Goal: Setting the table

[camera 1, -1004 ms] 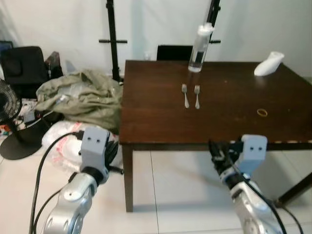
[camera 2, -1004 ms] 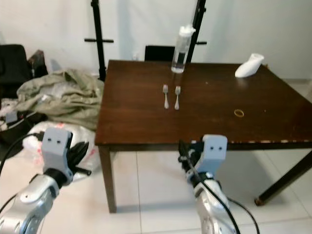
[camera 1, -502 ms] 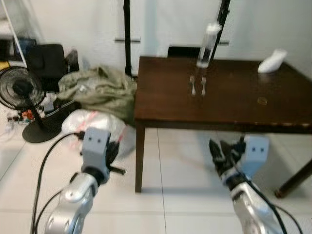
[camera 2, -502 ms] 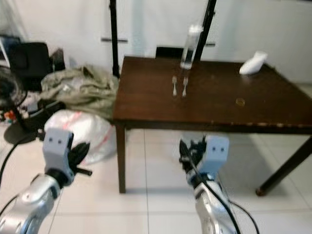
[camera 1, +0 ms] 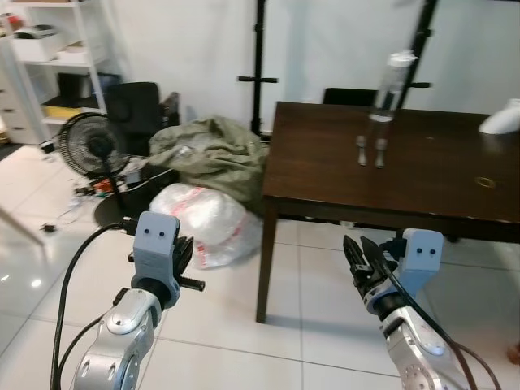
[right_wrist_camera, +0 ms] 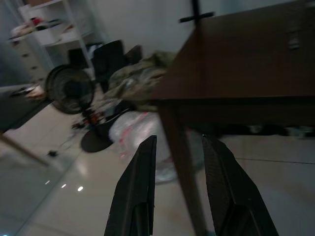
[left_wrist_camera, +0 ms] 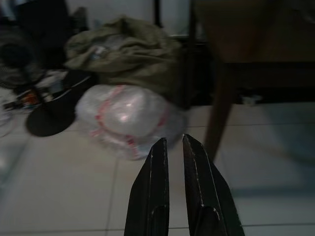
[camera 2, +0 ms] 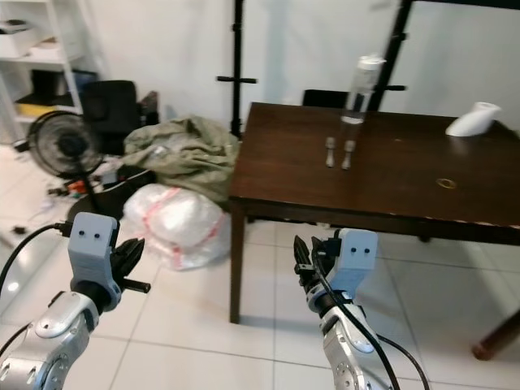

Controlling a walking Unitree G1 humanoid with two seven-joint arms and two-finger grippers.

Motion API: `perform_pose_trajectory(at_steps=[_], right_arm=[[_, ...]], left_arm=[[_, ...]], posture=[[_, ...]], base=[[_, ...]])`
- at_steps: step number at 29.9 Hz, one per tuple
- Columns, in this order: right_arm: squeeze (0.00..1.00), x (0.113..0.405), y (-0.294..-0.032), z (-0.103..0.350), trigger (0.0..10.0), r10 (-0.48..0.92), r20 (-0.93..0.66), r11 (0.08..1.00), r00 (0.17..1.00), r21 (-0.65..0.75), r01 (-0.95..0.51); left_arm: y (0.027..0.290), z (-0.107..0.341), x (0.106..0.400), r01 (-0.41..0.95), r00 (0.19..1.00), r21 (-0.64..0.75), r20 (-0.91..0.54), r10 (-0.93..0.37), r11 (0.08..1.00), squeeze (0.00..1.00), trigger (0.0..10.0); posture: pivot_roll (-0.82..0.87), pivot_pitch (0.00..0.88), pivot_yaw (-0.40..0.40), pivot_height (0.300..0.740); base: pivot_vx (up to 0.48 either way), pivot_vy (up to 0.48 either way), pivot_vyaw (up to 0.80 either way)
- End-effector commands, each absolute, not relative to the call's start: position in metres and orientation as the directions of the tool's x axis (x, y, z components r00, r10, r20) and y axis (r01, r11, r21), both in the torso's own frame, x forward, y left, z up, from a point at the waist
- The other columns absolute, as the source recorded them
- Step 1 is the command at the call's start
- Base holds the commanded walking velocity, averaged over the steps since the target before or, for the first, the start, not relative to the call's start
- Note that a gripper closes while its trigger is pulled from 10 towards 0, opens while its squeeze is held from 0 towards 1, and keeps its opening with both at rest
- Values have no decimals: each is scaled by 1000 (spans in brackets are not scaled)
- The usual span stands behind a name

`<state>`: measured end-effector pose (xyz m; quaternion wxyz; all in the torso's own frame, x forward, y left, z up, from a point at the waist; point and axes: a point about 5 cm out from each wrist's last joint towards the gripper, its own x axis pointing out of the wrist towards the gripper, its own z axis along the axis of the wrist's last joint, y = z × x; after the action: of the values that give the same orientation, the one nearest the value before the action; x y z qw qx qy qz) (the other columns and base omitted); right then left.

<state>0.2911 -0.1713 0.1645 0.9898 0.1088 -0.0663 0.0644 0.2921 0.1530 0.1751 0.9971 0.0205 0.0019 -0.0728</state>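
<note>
- The robot stood on the tiled floor, back from the dark wooden table, with both arms held low in front of it and nothing carried.
- Two forks lay side by side near the table's far edge, just in front of a tall clear bottle; a white object and a small ring sat further to the right.
- The likeliest trouble from here, as I judged it: the table's near corner and leg stood close ahead of the right arm, so walking forward with the arms this low could knock a gripper against the wood.
- A reach for the forks could also tip the bottle, since it stood so near them.
- The white plastic bag, the heap of green cloth and the floor fan crowded the floor to the left, so a sideways step that way risked a snag.
- The left gripper had its fingers nearly together, a thin slit between them, holding nothing.
- The right gripper seemed moderately open, though the wrist picture was dim; it touched nothing.
</note>
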Motion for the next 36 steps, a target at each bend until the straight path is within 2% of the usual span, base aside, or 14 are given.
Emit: perform_pose_trajectory(at_steps=[1, 20, 36], right_arm=[[0, 290, -171, 163, 10000, 121, 137, 968, 983, 203, -147], [0, 287, -160, 171, 10000, 199, 200, 946, 959, 215, -241], [0, 287, -159, 170, 10000, 208, 201, 942, 957, 221, -252]], left_arm=[[156, 169, 293, 126, 991, 45, -42, -124, 991, 0, 10000], [159, 165, 295, 62, 997, 74, -55, -58, 995, 0, 10000], [164, 156, 296, -13, 995, 97, -98, 22, 995, 0, 10000]], posture=[[69, 53, 50, 740], [73, 47, 54, 740], [76, 41, 58, 740]], base=[[0, 0, 788], [0, 0, 788], [0, 0, 784]])
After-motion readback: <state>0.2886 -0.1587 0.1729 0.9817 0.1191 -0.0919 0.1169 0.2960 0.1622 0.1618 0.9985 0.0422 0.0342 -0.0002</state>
